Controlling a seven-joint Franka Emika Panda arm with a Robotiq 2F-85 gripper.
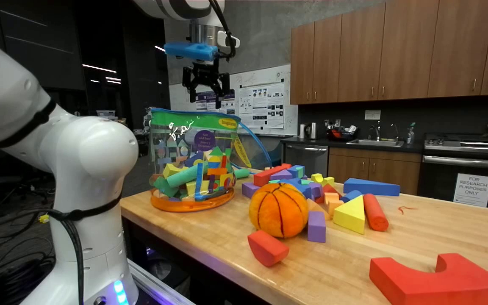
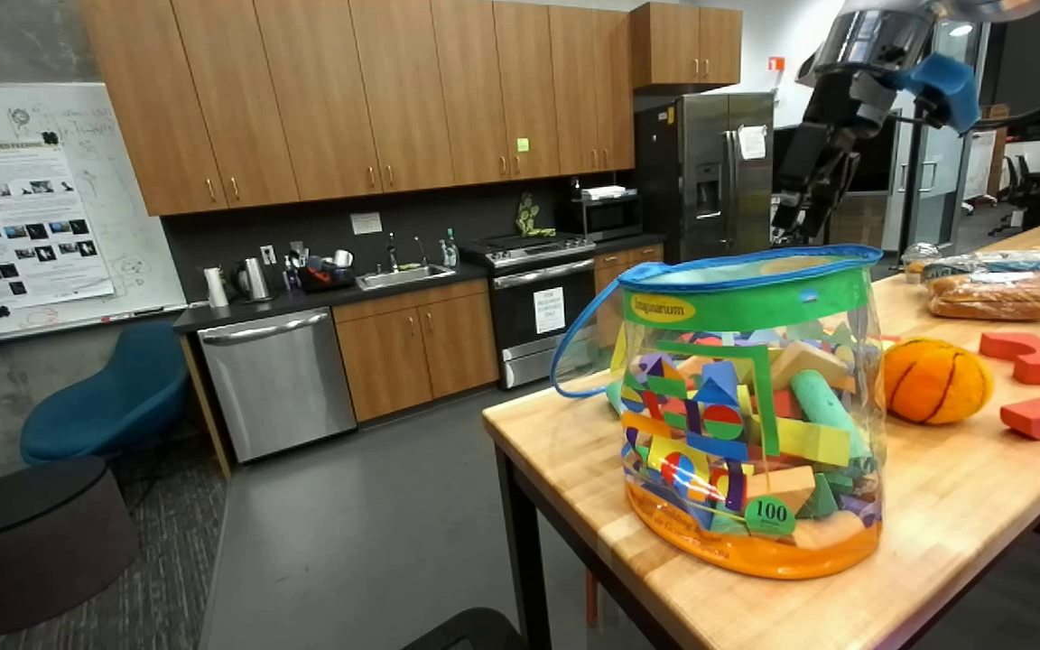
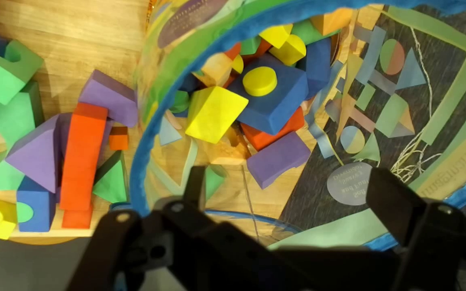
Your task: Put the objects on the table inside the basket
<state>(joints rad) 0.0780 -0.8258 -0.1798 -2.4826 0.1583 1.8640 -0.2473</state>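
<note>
End effector (image 1: pixel 205 101), one: you are holding it above the basket (image 2: pixel 755 305), released, its fingers (image 3: pixel 390 202) standing wide apart. Basket, one: it is standing upright on the counter (image 1: pixel 216 231), many blocks (image 3: pixel 217 115) lying inside. Ball (image 1: pixel 278 210), orange: it is resting there too, near the basket. Loose blocks: a yellow wedge (image 1: pixel 350 214), a red cylinder (image 1: pixel 375 212) and a red arch (image 1: pixel 439 281) are lying on the counter; purple and red pieces (image 3: pixel 103 91) are crowding beside the basket.
</note>
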